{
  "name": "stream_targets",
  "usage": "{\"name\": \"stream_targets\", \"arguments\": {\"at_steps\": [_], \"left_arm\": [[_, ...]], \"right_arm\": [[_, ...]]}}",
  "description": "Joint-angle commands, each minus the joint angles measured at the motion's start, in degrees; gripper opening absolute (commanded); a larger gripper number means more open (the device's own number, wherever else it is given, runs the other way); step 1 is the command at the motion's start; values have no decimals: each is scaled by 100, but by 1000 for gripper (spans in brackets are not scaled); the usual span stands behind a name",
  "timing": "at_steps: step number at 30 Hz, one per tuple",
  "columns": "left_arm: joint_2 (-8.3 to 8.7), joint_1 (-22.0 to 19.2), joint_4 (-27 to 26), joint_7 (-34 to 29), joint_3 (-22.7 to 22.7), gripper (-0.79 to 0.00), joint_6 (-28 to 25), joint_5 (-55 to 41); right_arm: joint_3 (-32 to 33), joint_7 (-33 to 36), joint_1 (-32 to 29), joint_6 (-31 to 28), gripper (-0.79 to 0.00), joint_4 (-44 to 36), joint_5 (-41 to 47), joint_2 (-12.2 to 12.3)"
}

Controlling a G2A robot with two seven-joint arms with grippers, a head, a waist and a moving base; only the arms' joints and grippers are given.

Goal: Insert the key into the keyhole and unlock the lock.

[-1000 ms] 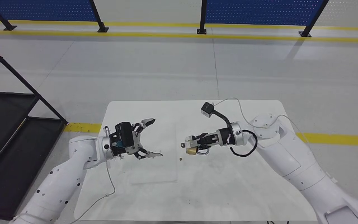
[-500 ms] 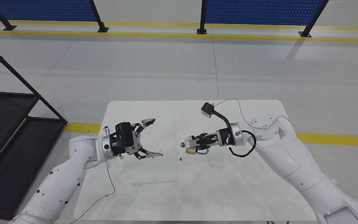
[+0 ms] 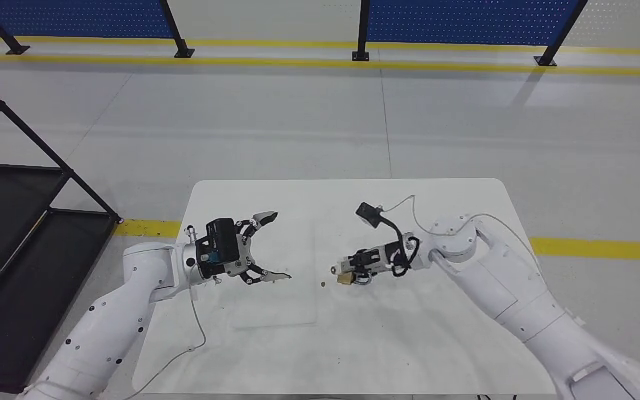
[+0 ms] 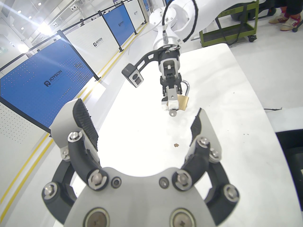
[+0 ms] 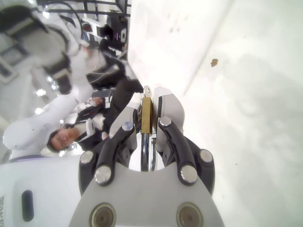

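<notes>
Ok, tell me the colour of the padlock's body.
Brass-gold padlock body, with a silver shackle; the left wrist view shows it best.

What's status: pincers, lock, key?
Left pincer open, empty. Right pincer shut on padlock, key protruding from it. Brown speck on table between arms.

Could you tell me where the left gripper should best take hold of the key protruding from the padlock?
Probably grip the key by its small flat head, the one part clear of the brass padlock clamped in the right gripper. Approach from the side of the open left gripper, straight along the key, pads on its flat faces for turning.
</notes>
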Motion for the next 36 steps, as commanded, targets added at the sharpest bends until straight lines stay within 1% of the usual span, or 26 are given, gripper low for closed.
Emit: {"name": "stream_targets", "arguments": {"at_steps": [1,11,22,36], "left_arm": [[0,0,0,0,0,0,0,0],[0,0,0,0,0,0,0,0],[0,0,0,0,0,0,0,0],[0,0,0,0,0,0,0,0]], "right_arm": [[-121,-55,42,163,-785,154,-83,-70],[-500,-276,263,526,-785,819,-427,-386],[-751,-321,445,784,-785,1396,-734,-675],[-904,-413,549,827,-785,1917,-946,-996]]}}
